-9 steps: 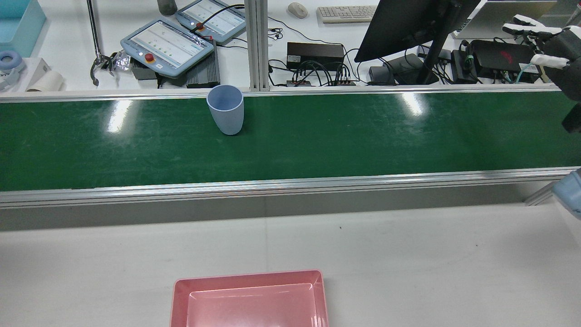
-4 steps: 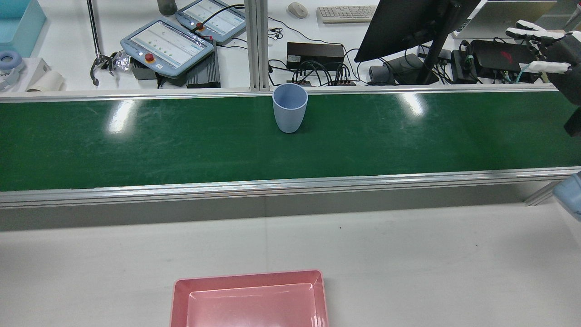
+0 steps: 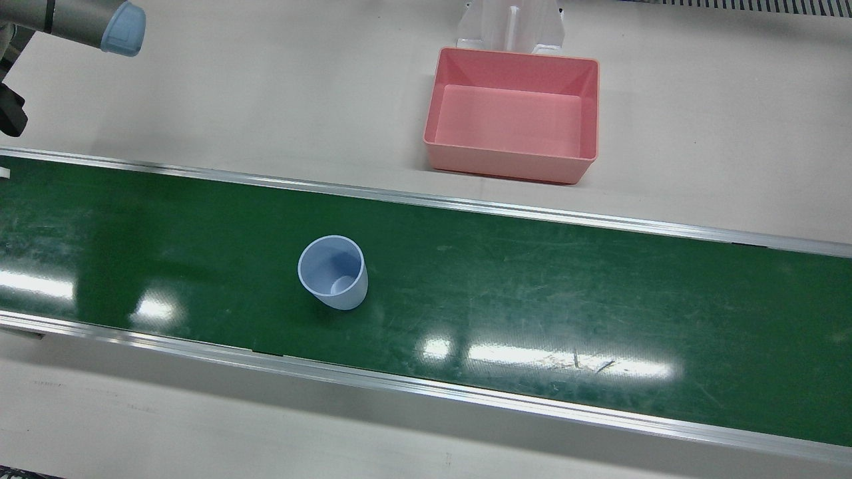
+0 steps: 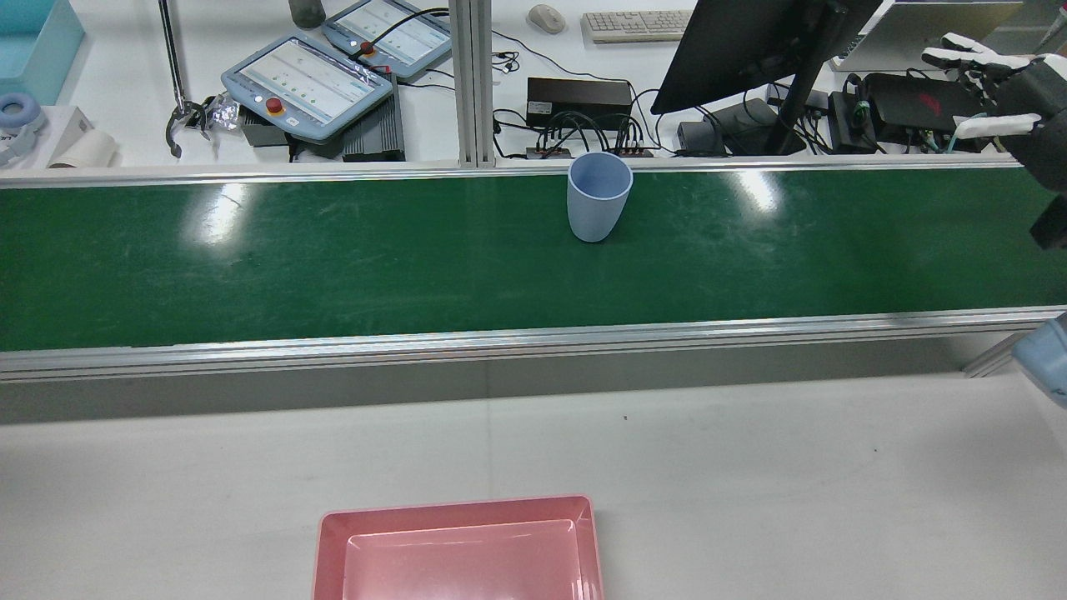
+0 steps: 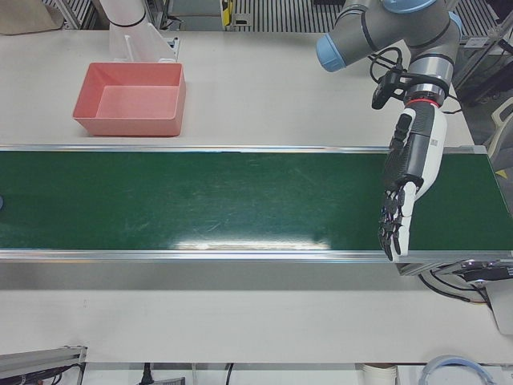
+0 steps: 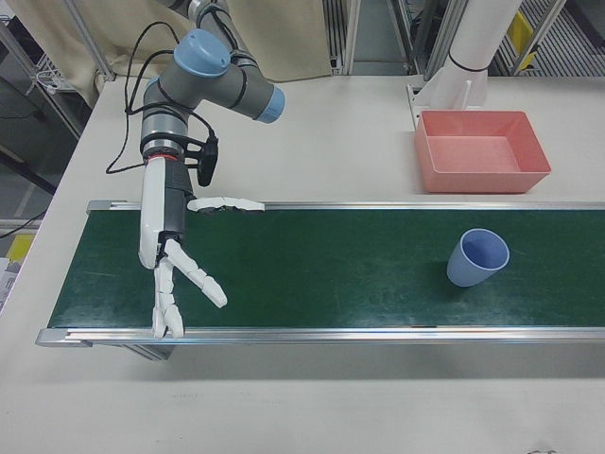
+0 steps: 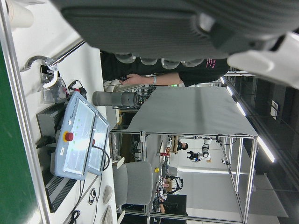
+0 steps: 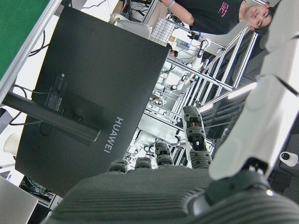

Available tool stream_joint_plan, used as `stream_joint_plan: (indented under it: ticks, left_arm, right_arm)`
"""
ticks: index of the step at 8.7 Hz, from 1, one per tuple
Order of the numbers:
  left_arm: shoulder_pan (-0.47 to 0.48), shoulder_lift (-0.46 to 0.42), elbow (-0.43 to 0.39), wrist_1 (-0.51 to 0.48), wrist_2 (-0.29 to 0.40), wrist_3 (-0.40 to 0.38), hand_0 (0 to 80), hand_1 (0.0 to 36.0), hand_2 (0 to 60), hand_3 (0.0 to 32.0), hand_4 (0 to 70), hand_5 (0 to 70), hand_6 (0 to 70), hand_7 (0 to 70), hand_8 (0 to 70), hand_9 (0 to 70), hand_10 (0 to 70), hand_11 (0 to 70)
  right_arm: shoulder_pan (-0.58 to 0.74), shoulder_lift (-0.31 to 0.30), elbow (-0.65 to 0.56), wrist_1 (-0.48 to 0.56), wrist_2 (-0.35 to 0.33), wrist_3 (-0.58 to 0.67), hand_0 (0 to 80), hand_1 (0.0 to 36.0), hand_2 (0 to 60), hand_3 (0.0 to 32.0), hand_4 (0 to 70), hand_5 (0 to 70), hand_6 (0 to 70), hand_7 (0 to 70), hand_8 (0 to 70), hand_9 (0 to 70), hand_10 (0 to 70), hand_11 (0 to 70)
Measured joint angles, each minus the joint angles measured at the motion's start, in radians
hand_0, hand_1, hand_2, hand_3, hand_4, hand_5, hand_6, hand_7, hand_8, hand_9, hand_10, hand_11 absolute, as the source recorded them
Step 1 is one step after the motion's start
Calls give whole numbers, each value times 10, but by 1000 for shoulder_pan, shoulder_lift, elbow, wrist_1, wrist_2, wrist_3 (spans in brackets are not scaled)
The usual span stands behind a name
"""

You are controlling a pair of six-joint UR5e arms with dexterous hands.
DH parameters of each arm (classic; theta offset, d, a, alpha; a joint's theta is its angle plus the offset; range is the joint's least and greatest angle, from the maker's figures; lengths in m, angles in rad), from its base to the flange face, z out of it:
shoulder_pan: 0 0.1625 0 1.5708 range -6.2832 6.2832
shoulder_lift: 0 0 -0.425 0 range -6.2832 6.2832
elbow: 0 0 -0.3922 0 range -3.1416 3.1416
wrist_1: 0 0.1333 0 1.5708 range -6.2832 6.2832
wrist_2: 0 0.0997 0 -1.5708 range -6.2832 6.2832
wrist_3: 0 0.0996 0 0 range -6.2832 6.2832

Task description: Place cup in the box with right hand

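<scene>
A light blue cup stands upright and empty on the green conveyor belt, near its far rail; it also shows in the front view and the right-front view. The pink box sits empty on the white table on the robot's side of the belt, and shows too in the front view and the right-front view. My right hand is open, fingers spread, over the belt's end, far from the cup; the rear view shows it at the right edge. My left hand is open, over the other end.
Aluminium rails run along both sides of the belt. Behind the belt in the rear view stand a black monitor, two teach pendants, cables and a keyboard. The right arm's elbow hangs over the table corner.
The cup has travelled along the belt to the right in the rear view, toward my right hand. The right hand has shifted only slightly.
</scene>
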Motion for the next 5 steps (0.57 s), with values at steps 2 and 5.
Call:
stream_joint_plan:
  ticks: [2, 5]
  left_arm:
    - [0, 0, 0, -1, -1, 0, 0, 0, 0, 0, 0, 0, 0, 0, 0, 0, 0, 0]
    - [1, 0, 0, -1, 0, 0, 0, 0, 0, 0, 0, 0, 0, 0, 0, 0, 0, 0]
  right_arm:
    - [-27, -3, 0, 0, 1, -1, 469, 103, 64, 12, 84, 38, 30, 120, 3, 38, 13, 34]
    - [-106, -5, -10, -2, 8, -8, 473, 94, 31, 18, 86, 39, 29, 115, 4, 38, 15, 37]
